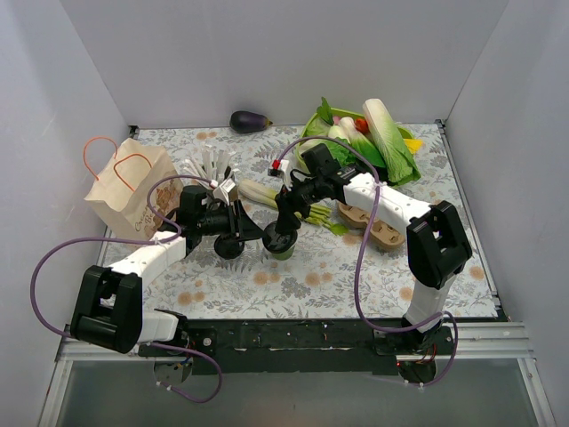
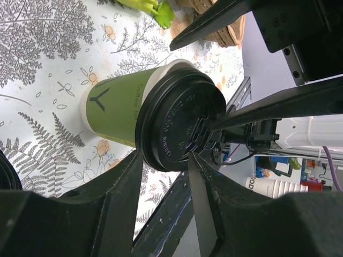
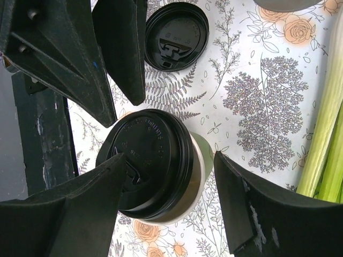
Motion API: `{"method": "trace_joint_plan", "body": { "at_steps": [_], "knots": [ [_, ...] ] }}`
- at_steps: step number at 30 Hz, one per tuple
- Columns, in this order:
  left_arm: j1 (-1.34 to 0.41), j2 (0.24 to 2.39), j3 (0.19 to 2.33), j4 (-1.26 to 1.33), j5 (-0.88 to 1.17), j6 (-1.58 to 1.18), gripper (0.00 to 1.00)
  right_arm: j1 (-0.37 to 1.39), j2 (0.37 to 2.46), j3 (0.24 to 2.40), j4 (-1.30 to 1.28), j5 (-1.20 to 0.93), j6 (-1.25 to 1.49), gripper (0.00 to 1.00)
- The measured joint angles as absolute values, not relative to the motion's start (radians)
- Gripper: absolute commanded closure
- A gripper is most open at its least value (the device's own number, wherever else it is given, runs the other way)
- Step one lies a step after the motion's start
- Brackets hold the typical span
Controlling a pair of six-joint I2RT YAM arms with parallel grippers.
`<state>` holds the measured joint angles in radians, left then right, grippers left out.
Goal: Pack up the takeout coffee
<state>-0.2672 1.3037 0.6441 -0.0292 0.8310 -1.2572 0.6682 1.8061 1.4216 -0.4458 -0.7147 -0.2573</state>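
Observation:
The takeout coffee is a green paper cup [image 1: 283, 245] that stands upright mid-table with a black lid [image 2: 179, 126] on it. My right gripper [image 1: 284, 227] hovers over it, open. Its jaws straddle the cup [image 3: 201, 155], and one fingertip [image 3: 115, 171] lies over the lid top. My left gripper [image 1: 252, 233] is just left of the cup, open and empty. In the left wrist view its tips [image 2: 166, 158] sit at the lid's rim. The right fingers [image 2: 278, 104] also show there, reaching onto the lid.
A second loose black lid [image 1: 229, 246] lies left of the cup, also in the right wrist view [image 3: 176, 36]. A brown paper bag [image 1: 124, 187] stands far left, with a cup of stirrers [image 1: 212, 169] beside it. Brown cup carrier [image 1: 373, 227] lies right of the cup; vegetables [image 1: 364, 138] and eggplant [image 1: 250, 121] lie behind.

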Motion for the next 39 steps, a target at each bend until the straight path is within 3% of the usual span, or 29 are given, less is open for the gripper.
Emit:
{"method": "trace_joint_plan", "body": {
  "at_steps": [39],
  "knots": [
    [-0.268, 1.325, 0.644, 0.023, 0.895, -1.296, 0.61, 0.661, 1.772, 1.392, -0.455, -0.582, -0.294, 0.28]
  ]
}}
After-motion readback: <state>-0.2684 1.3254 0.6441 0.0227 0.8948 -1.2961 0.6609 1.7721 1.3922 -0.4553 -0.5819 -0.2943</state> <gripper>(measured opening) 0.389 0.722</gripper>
